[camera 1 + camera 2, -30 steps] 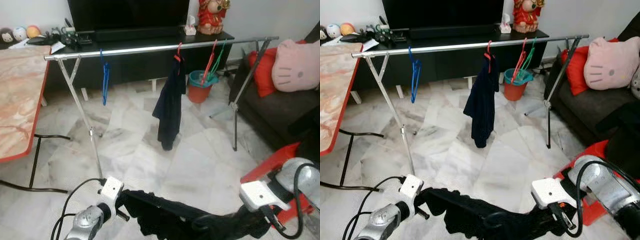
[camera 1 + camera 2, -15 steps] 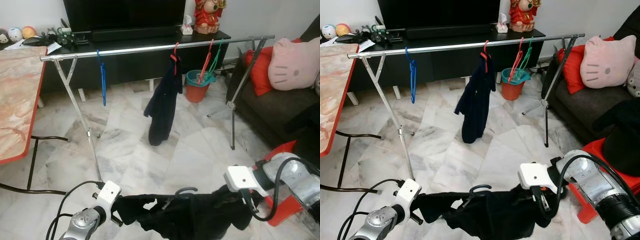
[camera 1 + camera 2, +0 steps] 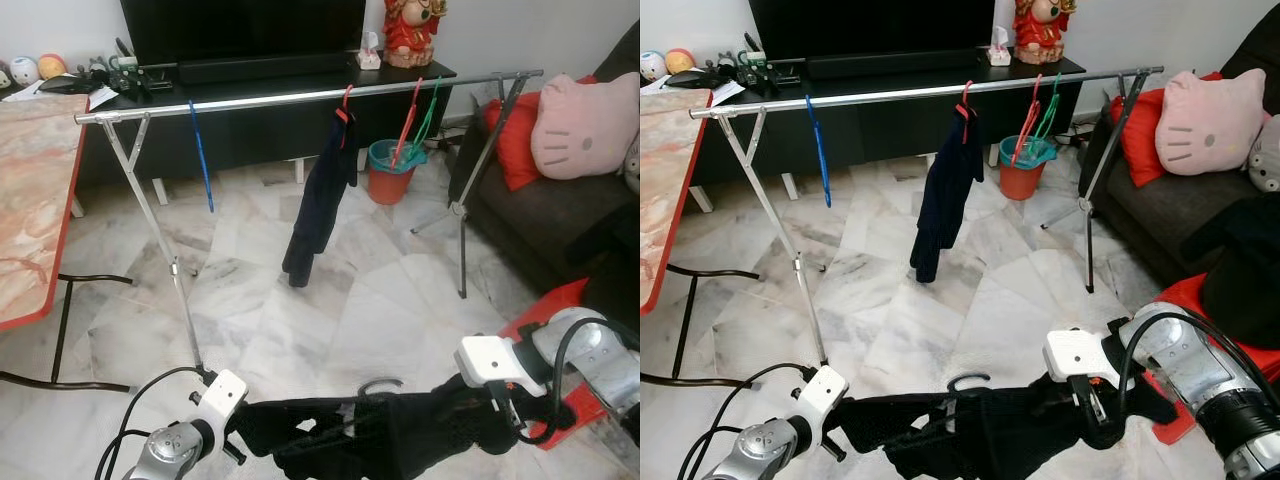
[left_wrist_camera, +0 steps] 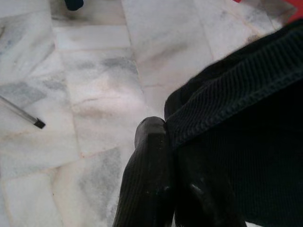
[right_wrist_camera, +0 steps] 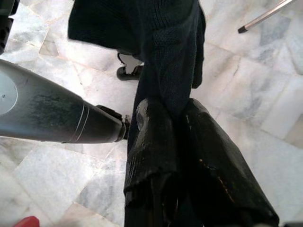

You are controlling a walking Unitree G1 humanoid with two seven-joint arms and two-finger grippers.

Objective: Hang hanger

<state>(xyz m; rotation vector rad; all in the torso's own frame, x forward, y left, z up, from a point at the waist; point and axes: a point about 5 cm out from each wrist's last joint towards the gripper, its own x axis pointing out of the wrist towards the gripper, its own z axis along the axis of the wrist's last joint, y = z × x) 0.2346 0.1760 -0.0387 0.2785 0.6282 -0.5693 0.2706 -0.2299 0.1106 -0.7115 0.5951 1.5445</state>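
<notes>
Fingers of left gripper (image 4: 165,189) and right gripper (image 5: 175,156) clamped on black garment (image 3: 400,440); hanger hook (image 3: 380,385) exposed; slip risked if garment sags before rail (image 3: 300,95) is reached.

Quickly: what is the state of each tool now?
Left tool: shut on the black garment.
Right tool: shut on the same garment.
</notes>
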